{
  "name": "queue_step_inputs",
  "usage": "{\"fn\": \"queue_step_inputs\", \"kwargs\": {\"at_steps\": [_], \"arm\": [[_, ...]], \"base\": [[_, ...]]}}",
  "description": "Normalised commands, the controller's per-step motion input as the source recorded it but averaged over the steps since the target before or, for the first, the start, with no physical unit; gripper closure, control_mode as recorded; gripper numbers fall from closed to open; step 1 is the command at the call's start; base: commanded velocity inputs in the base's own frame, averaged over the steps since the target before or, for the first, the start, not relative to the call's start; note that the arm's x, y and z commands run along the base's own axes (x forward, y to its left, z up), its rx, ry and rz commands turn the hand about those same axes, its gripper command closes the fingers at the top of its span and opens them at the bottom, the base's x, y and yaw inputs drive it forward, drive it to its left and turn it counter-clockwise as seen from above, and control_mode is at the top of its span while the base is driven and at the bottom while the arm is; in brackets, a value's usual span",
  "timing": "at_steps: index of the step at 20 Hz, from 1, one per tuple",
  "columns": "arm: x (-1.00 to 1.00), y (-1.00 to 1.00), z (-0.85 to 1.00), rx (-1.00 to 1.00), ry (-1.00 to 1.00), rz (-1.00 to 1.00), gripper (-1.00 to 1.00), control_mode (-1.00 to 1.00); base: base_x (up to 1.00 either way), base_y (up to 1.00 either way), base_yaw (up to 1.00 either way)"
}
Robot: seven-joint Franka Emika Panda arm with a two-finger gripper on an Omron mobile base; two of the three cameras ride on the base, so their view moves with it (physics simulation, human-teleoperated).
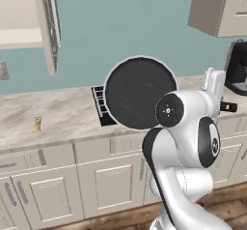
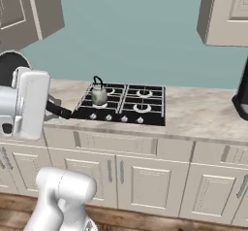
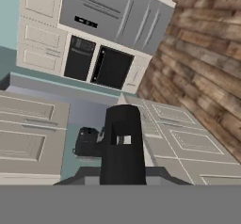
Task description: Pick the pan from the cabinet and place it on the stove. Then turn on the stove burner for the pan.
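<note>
Pan (image 1: 137,93) tipped on edge, handle (image 2: 58,109) clamped in near-shut claw; stove (image 2: 127,104) lies right, kettle (image 2: 99,94) on near-left burner.

Matt speckled pan (image 1: 137,91), marbled counter (image 1: 53,115)

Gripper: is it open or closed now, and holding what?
Gripper: closed, holding the round dark grey frying pan by its long black handle.

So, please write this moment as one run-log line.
phase: carry to stove | pan: held up, tilted on edge, off the counter | gripper: shut on pan handle | kettle: on left burner
</note>
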Motion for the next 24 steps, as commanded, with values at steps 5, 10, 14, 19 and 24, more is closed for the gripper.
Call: {"fn": "queue_step_inputs", "kwargs": {"at_steps": [5,10,14,19,24], "arm": [[0.0,0.0,0.0,0.0,0.0,0.0,1.0,1.0],[0.0,0.0,0.0,0.0,0.0,0.0,1.0,1.0],[0.0,0.0,0.0,0.0,0.0,0.0,1.0,1.0],[0.0,0.0,0.0,0.0,0.0,0.0,1.0,1.0],[0.0,0.0,0.0,0.0,0.0,0.0,1.0,1.0]], "base": [[0.46,-0.87,0.0],[0.28,-0.79,0.0],[0.41,-0.62,0.0],[0.51,-0.49,0.0],[0.55,-0.41,0.01]]}}
